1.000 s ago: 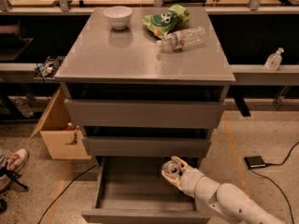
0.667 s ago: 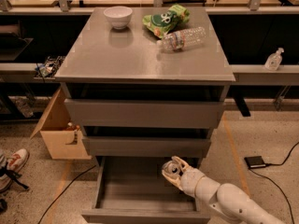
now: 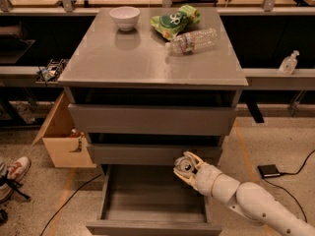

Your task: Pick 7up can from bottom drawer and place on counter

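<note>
The 7up can [image 3: 184, 165] shows its silver pull-tab top, held between the fingers of my gripper [image 3: 186, 168], which is shut on it. The gripper and can hang over the right rear of the open bottom drawer [image 3: 152, 220], just in front of the middle drawer's front. The drawer's grey inside holds nothing else that I can see. The counter [image 3: 147, 63] is the glossy grey cabinet top above. My white arm [image 3: 246, 198] reaches in from the lower right.
On the counter stand a white bowl [image 3: 124, 17], a green snack bag [image 3: 175, 20] and a clear water bottle [image 3: 193, 41] lying on its side. A cardboard box [image 3: 61, 139] sits left of the cabinet. A black device [image 3: 269, 170] lies on the floor at right. A shoe [image 3: 14, 172] shows at far left.
The gripper with the can has moved up; it sits higher above the drawer's right rear. Nothing else has changed.
</note>
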Controlling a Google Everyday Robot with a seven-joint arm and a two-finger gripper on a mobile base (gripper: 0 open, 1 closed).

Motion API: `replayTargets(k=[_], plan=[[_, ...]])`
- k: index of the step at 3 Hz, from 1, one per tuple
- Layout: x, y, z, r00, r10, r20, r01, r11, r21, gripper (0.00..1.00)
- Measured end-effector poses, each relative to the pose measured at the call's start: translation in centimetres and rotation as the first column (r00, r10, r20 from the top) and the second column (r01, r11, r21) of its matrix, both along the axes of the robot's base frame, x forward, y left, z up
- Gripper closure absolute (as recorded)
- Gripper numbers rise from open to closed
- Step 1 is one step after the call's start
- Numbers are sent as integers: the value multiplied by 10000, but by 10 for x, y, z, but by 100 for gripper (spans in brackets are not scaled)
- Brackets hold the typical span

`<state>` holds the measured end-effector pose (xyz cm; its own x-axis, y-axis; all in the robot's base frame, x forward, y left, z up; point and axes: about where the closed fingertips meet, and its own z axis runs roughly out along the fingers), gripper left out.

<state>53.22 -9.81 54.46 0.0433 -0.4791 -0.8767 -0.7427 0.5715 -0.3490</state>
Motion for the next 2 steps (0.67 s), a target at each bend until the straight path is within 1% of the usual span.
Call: replayTargets(k=[1,2], plan=[[0,-4,52,9955,-9,947,61,9985,-547,100],[9,3,103,9791,175,2026,-11,9968,-805,100]])
